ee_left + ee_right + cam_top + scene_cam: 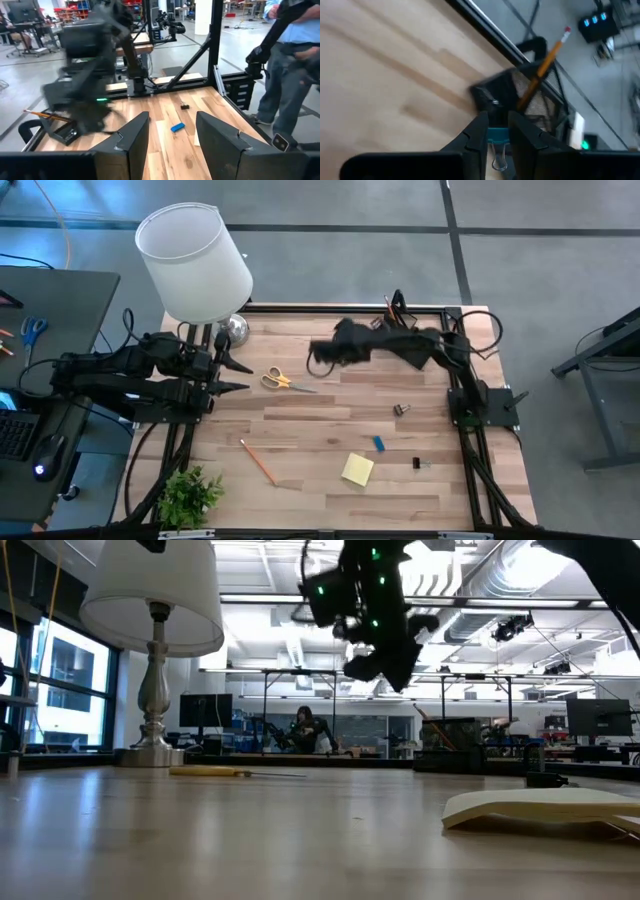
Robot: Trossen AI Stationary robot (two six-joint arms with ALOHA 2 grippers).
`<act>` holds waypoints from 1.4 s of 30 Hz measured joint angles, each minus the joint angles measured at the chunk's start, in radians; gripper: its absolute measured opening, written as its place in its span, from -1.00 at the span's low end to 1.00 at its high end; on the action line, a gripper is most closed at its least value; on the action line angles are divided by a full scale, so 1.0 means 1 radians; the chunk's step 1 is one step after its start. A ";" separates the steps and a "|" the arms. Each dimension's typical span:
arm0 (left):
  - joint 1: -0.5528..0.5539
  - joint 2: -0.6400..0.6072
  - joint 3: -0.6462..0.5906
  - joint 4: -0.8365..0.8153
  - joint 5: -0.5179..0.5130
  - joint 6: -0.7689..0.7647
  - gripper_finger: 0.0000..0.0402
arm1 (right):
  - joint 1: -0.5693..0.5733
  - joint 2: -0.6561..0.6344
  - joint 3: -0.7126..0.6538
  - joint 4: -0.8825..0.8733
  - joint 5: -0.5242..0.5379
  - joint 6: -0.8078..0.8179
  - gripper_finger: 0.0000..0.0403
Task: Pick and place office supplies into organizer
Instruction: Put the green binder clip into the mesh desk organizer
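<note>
The right pincer [497, 131], closed on a small teal binder clip [497, 134], hangs above the black mesh organizer [520, 97] at the worktop's one o'clock corner, and should be centred over a free compartment before letting go.

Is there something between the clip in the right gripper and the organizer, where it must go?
Nothing visible. The right gripper holds a clip, and the right wrist view looks straight past it to the organizer, with only bare table around. An orange pencil already stands inside the organizer.
</note>
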 joint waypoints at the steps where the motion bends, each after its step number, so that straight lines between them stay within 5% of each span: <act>1: 0.000 0.000 0.000 0.000 0.002 0.000 -0.23 | -0.026 0.000 0.000 -0.002 -0.014 -0.010 -0.76; 10: 0.000 0.000 0.000 -0.025 0.003 0.000 -0.23 | -0.162 0.000 0.000 0.034 -0.164 -0.085 -0.74; 22: 0.000 0.000 0.000 -0.030 0.003 -0.001 -0.23 | -0.239 0.000 0.000 0.022 -0.160 -0.192 -0.74; 29: 0.000 0.000 0.000 -0.030 0.004 -0.001 -0.23 | -0.288 0.000 0.000 0.022 -0.250 -0.261 -0.74; 42: 0.000 0.000 0.000 -0.032 0.004 -0.001 -0.23 | -0.293 0.000 0.000 0.017 -0.178 -0.321 -0.73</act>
